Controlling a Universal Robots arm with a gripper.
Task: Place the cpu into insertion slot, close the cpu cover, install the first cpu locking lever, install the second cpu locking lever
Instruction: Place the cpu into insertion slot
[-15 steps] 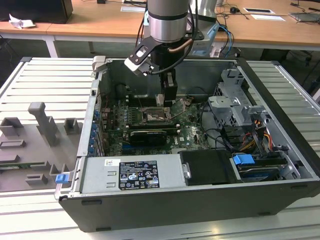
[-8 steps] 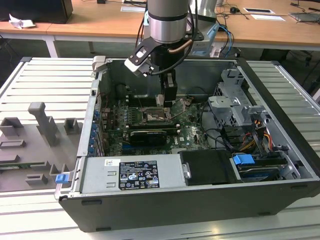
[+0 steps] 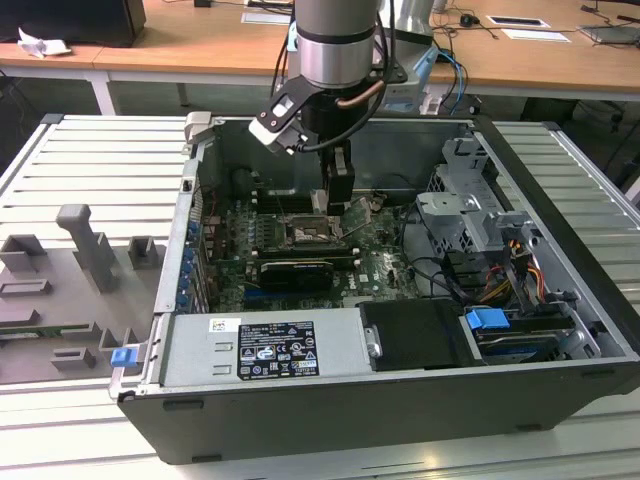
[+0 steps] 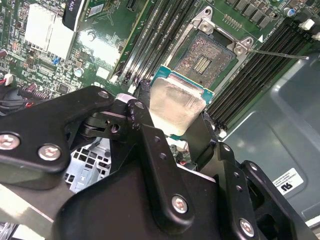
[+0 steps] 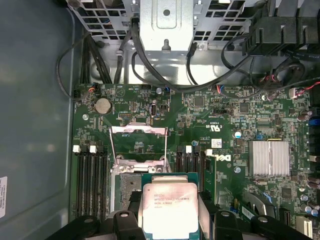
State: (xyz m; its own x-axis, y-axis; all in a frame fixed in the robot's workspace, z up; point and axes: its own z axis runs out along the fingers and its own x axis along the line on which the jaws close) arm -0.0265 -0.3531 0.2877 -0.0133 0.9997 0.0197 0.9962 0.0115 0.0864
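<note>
Silver-beige metal marks the face of the small flat square cpu (image 4: pixel 175 102). The black two-fingered gripper (image 4: pixel 174 120) grips it by two opposite edges, one finger on each side. The chip is not yet seated. It hangs above the green circuit board (image 5: pixel 225 150) inside the open dark grey computer case (image 3: pixel 300 420). The insertion slot (image 4: pixel 205 59), a dark square socket recess with a silvery rim, lies bare just beyond the chip's free edge, on the side away from the gripper's body. In the exterior view the gripper (image 3: pixel 337 190) hangs above the slot (image 3: pixel 305 233) and a little to the exterior view's right of it. The cpu cover (image 5: pixel 138 145), a thin silvery frame with a square window, is swung open off the recess, on the slot's side toward the chip. In the first wrist view the chip's edges run about parallel to the socket's rim. I judge the gap between them to be a sideways offset and a drop, not a twist.
</note>
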